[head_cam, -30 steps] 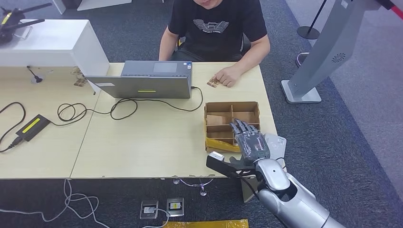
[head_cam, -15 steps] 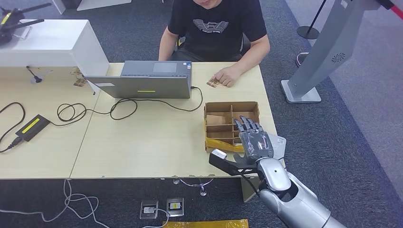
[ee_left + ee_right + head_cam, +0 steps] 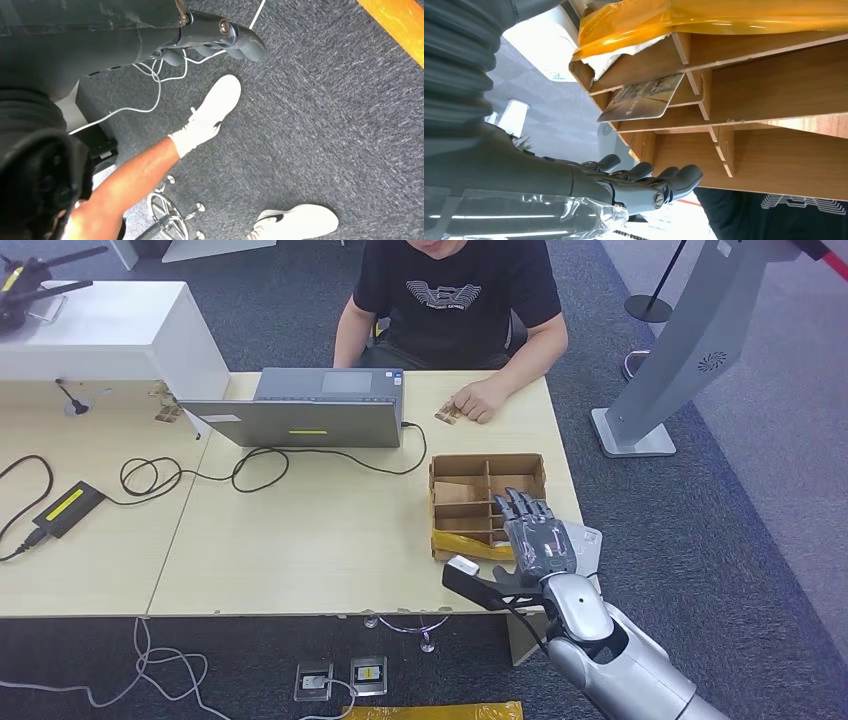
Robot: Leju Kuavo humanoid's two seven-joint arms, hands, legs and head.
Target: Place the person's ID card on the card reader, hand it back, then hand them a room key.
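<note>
Card point(image 3: 642, 98) is lying tilted in a compartment of wooden divided box point(image 3: 487, 502) on desk. I'm seeing R hand point(image 3: 535, 540) hovering over box's near-right corner, fingers spread, gripping nothing. L hand point(image 3: 210, 37) is hanging over carpet; it's open.

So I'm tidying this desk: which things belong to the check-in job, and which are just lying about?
Job:
- wooden divided box
- card in the box
- right hand, open over the box
- person's hand

Lying about:
- laptop
- power adapter
- cables
</note>
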